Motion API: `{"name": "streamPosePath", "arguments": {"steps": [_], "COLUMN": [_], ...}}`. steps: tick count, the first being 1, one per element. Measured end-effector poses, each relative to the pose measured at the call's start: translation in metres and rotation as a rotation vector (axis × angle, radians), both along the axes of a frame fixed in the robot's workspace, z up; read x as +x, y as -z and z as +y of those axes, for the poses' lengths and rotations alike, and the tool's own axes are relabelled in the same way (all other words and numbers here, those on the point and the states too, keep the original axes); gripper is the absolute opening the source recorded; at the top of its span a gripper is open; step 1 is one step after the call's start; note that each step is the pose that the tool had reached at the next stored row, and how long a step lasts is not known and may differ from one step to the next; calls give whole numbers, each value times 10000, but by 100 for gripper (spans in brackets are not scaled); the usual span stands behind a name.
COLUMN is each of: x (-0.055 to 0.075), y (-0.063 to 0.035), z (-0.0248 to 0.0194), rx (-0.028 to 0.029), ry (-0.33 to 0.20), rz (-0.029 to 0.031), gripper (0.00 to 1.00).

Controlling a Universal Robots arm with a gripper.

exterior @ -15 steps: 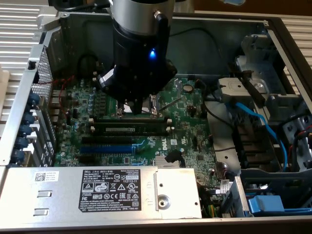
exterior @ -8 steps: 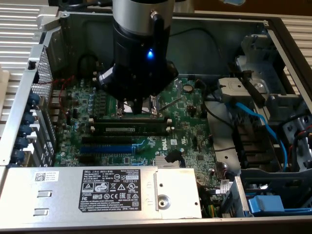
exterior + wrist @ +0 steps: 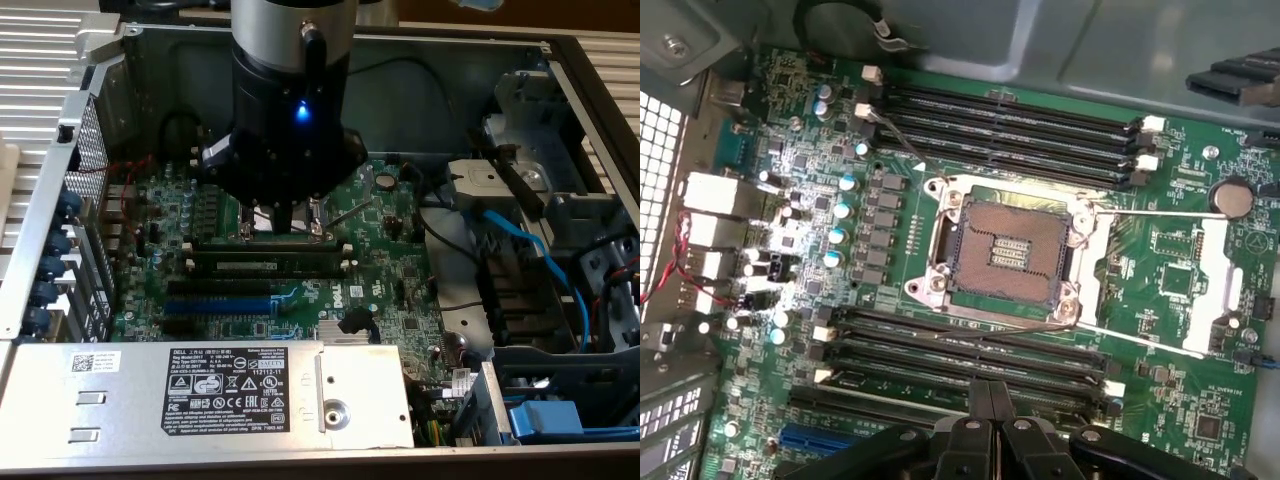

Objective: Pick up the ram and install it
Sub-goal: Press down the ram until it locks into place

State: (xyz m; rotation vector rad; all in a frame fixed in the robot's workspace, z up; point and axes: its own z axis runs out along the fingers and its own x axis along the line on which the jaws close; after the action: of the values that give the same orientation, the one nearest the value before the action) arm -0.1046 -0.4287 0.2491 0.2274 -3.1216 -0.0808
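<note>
The ram [image 3: 265, 265], a long dark stick with a pale label strip, stands upright in one of the black slots between white end clips [image 3: 346, 263] on the green motherboard [image 3: 385, 270]. In the exterior view my gripper [image 3: 287, 226] hangs just behind and above it, over the CPU socket area. In the wrist view the gripper [image 3: 988, 402] is shut with nothing between its fingers. It points at the bank of slots [image 3: 960, 355] beside the open CPU socket [image 3: 1005, 250]. I cannot pick out the ram edge-on among those slots.
A blue expansion slot [image 3: 215, 303] lies beside the ram's slots. The labelled power supply [image 3: 200, 385] sits at the near side. A drive cage and blue cable [image 3: 530, 250] fill the exterior view's right. A second slot bank [image 3: 1010, 130] lies past the socket. Metal case walls [image 3: 60, 190] surround the board.
</note>
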Motion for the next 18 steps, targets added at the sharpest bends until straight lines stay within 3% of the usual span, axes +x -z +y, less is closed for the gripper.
{"name": "streamPosePath", "arguments": {"steps": [18], "x": [0], "y": [0], "z": [0], "rx": [0], "ry": [2239], "rz": [5], "gripper": [10]}}
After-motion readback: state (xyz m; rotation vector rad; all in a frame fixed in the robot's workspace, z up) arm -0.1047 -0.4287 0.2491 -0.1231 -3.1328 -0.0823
